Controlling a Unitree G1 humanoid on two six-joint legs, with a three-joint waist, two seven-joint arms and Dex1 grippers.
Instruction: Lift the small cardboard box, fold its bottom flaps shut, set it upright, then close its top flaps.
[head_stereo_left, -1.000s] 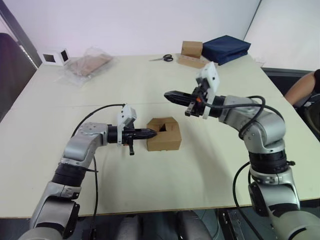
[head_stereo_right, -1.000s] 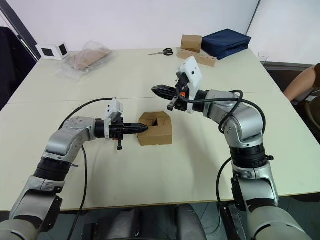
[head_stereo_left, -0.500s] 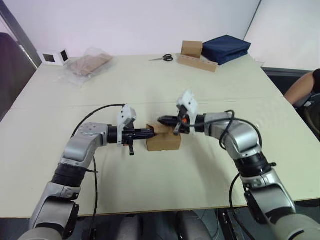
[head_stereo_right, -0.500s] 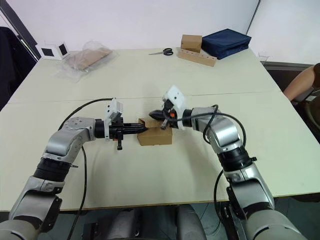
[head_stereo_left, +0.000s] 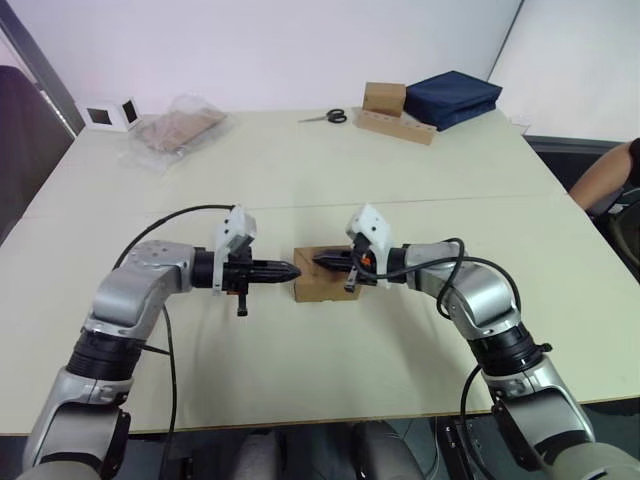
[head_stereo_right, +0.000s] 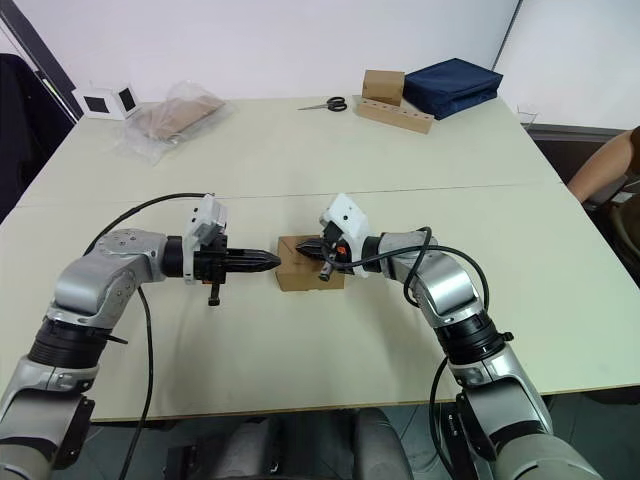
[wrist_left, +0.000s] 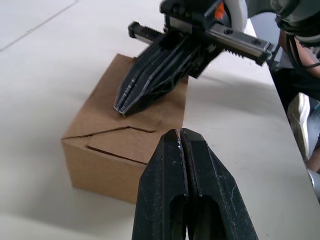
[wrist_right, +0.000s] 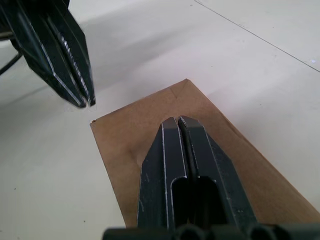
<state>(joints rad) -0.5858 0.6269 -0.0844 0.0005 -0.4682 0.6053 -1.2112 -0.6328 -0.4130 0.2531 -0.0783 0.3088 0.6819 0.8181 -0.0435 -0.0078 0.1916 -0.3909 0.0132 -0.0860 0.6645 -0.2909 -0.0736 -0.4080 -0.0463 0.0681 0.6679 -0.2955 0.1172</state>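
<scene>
Resting on the cream table (head_stereo_left: 300, 390) at centre, the small cardboard box (head_stereo_left: 318, 287) shows flaps folded flat, no print legible. Right gripper (head_stereo_left: 318, 262), fingers pressed together, lies over its top from 3 o'clock; left gripper (head_stereo_left: 295, 269), also pressed together, points at it from 9 o'clock, just beside. Far edge: one scissors (head_stereo_left: 327, 116), one navy bag (head_stereo_left: 452, 96), one plastic bag (head_stereo_left: 180, 126), white walls.

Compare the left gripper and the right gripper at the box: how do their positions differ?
The right gripper rests over the top flaps of the small cardboard box, tips on the cardboard; the left gripper sits beside the box's left side, apparently just clear of it. They point toward each other. Both are shut, holding nothing.
</scene>
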